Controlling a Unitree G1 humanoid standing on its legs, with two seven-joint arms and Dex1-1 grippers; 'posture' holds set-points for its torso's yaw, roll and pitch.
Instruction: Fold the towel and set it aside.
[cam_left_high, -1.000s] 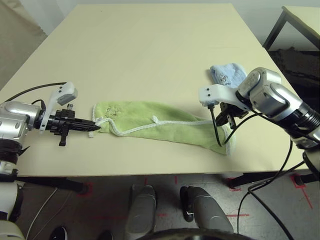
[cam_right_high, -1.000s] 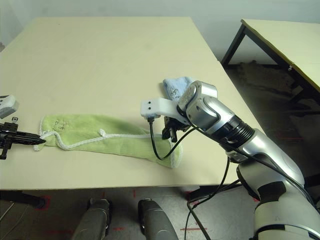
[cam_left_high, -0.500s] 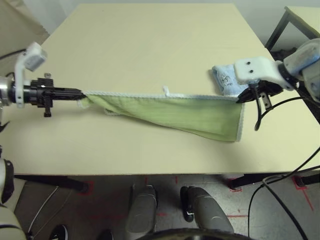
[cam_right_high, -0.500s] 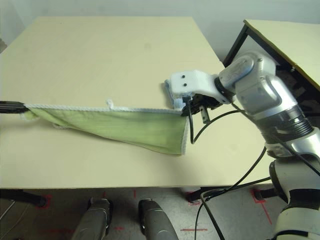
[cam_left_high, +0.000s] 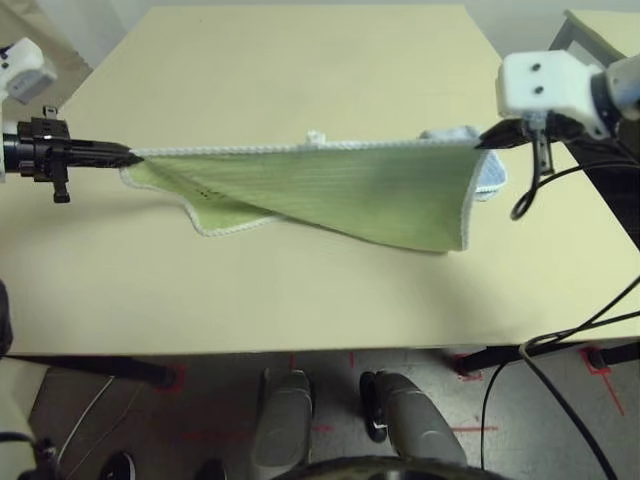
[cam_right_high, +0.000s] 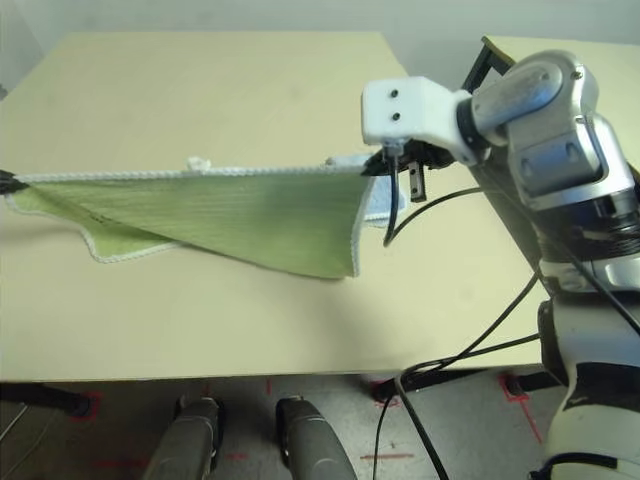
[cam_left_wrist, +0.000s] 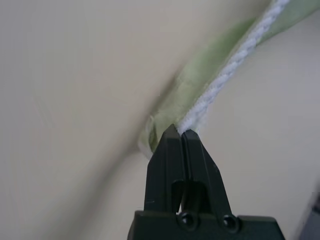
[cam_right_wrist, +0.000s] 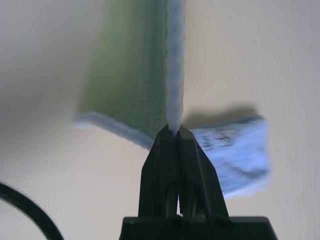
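The green towel (cam_left_high: 330, 190) hangs stretched between the two hands above the desk (cam_left_high: 300, 290). The left hand (cam_left_high: 128, 154) is closed tight on the towel's left upper corner, the right hand (cam_left_high: 480, 144) closed tight on its right upper corner. The white-stitched top edge runs taut between them, with a small white tag (cam_left_high: 315, 136) along it. The lower left part sags onto the desk. A blue towel (cam_left_high: 490, 170) lies on the desk below the right hand.

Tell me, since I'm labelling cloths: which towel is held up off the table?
The green towel, stretched between the left tool and right tool. The blue towel lies on the table.
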